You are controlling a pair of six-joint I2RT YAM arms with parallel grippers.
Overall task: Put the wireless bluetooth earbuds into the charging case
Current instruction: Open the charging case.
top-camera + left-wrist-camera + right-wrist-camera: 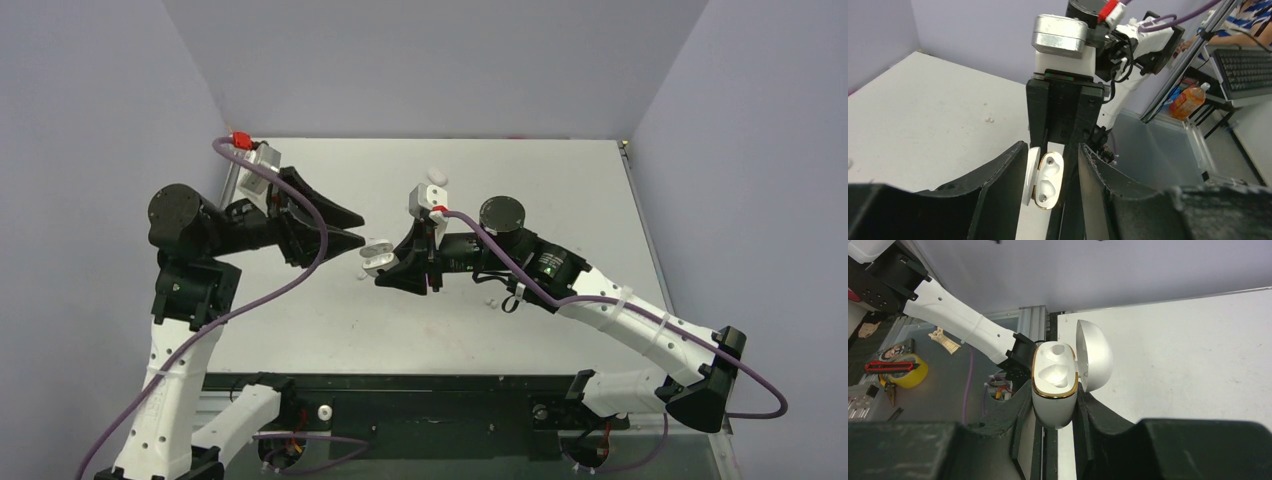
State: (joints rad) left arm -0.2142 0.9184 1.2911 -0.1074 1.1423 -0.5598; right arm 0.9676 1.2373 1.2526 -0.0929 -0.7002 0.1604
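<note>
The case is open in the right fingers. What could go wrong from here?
1. The right fingers pinch only the lower body of the charging case; a push from the left fingers could tilt it or slip it out.
2. The open lid sits close to one of them and might get knocked shut.

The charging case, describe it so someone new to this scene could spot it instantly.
Near the middle of the pale table, find the right gripper. The charging case is the glossy white pebble clamped in it. Unlike the tiny white bits on the table, it has a gold rim and an open hinged lid.
</note>
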